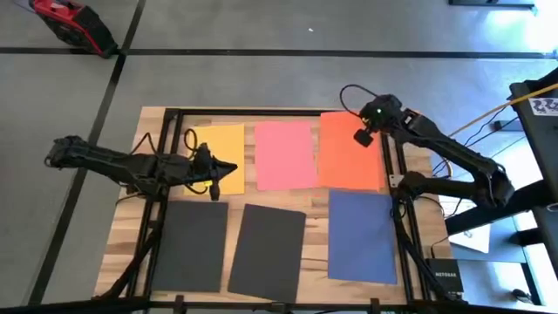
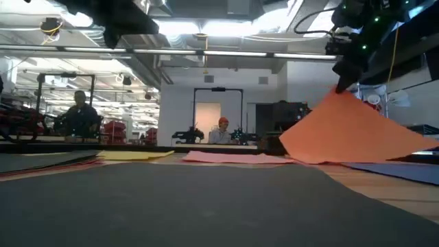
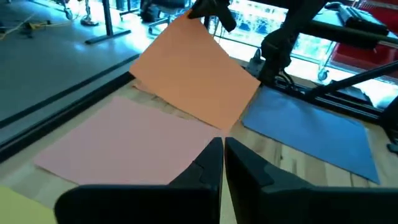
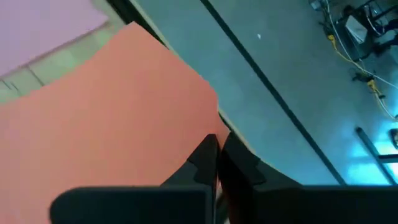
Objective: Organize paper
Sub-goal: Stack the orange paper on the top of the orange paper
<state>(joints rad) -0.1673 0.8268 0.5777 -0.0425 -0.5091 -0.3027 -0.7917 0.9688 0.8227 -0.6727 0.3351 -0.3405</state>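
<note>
Right gripper (image 1: 364, 138): we see it over the far right part of the table, fingers pinched together on the far edge of the orange sheet (image 1: 350, 153).
Orange sheet: one end is lifted off the table and hangs tilted from the right gripper, while its near edge rests on the wood; in the low view it rises as a slanted plane.
Left gripper (image 1: 228, 168): we see it low over the yellow sheet (image 1: 218, 153) at the far left, fingers together with only a thin slit between them, holding nothing.
Pink sheet (image 1: 284, 155): flat, between the yellow and the orange sheets in the far row.
Blue sheet (image 1: 361, 235): flat at the near right, just beside the orange sheet's near edge.
Black sheets: two in the near row, one at the left (image 1: 190, 244) and one in the middle (image 1: 268, 251), the middle one turned slightly askew.
Table (image 1: 153, 126): pale wood with a dark frame.
Background: we note two people (image 2: 79, 115) seated beyond the table in the low view.
</note>
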